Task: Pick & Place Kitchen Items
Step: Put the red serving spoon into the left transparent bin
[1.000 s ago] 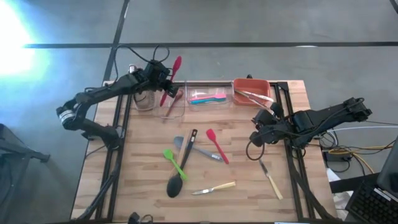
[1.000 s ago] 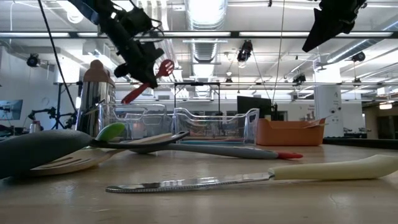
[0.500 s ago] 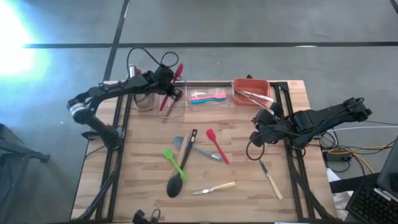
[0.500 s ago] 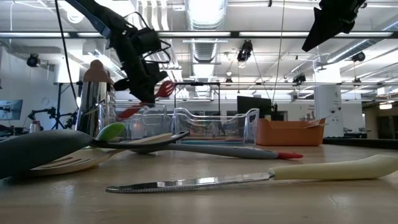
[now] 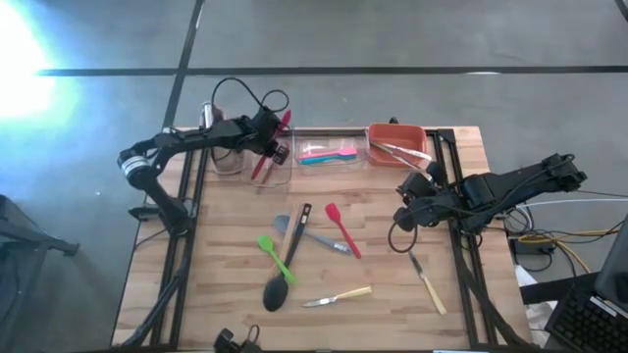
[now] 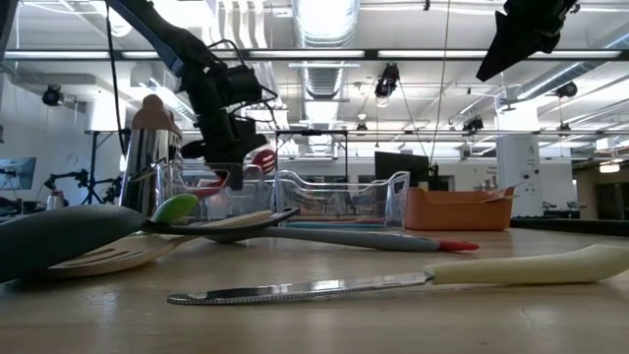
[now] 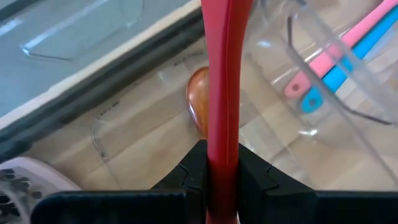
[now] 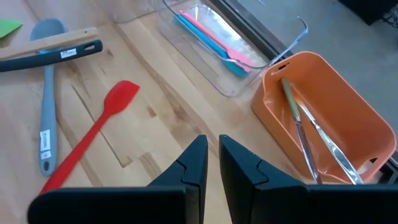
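Red spatula [image 7: 222,81] pinched by handle in left gripper [image 5: 273,140], jaws shut tight on it, over clear bin [image 5: 270,169] at counter's back. Looks light, thin, maybe bendy, slippery; mid-handle grip best. Right gripper [image 8: 210,163] waits empty, jaws nearly closed.

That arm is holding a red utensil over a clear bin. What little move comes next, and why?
Probably lower a touch more, then let go: the left tool grips the red utensil by its handle, its end already dipping inside the clear bin.
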